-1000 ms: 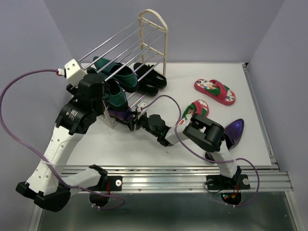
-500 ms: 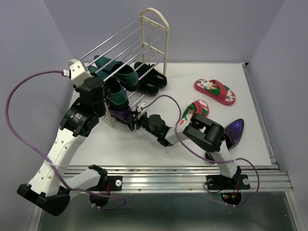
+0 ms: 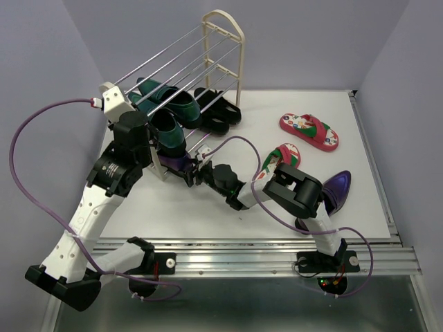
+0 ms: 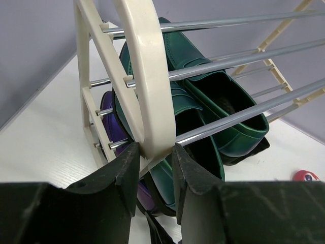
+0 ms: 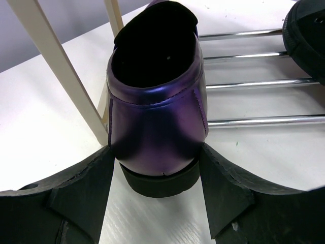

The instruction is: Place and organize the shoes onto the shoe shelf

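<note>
Right wrist view: right gripper (image 5: pixel 156 155) clasps purple loafer (image 5: pixel 152 117) by heel; long axis runs toe-first toward shoe shelf (image 5: pixel 56 76) bottom rods, dead ahead. Left gripper (image 4: pixel 155 152) apparently pinches cream end frame (image 4: pixel 144 76), likely steadying.

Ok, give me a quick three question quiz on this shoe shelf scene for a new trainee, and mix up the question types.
1. True or false: both red flip-flops lie on the table, off the shoe shelf.
2. What does the right tool grip? A) a white trainer B) a purple loafer C) a brown boot
3. Fill in: the left tool straddles the shelf's cream ___.
Key: 1 true; 2 B; 3 end frame.
</note>
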You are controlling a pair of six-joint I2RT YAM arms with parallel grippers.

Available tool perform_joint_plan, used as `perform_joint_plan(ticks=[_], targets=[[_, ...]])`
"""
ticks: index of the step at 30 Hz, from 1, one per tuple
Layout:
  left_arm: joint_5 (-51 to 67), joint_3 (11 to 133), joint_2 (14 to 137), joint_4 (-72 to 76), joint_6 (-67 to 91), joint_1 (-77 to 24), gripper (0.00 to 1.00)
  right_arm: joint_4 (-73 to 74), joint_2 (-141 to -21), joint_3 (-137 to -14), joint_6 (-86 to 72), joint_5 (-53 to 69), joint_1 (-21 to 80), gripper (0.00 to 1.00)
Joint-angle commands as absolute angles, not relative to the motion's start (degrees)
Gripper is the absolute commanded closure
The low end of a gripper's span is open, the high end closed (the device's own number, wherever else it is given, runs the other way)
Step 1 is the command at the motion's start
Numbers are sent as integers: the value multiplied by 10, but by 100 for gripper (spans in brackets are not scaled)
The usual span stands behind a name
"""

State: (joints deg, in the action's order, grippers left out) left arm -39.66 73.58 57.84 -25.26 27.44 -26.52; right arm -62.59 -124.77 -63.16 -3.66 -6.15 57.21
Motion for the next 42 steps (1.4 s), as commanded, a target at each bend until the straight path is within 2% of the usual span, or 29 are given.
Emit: perform_joint_plan(ticks=[1,12,20,34,42], targets=[[-367,720,580,-229,275,-263,99,-700,-1239,-672,-25,-75,580,48],[-360,711,575,-231,280,-263,99,-690,-1269,-729,-34,-76,580,48],[-356,708,572,-229,280,-263,99,-685,-1294,-717,-41,-78,580,48],[-351,707,571,-230,285,-263,99,-675,-1299,-700,-53,-55,592,41],[-346,704,566,-229,287,-263,99,-657,-1304,-715,-48,-45,602,32]])
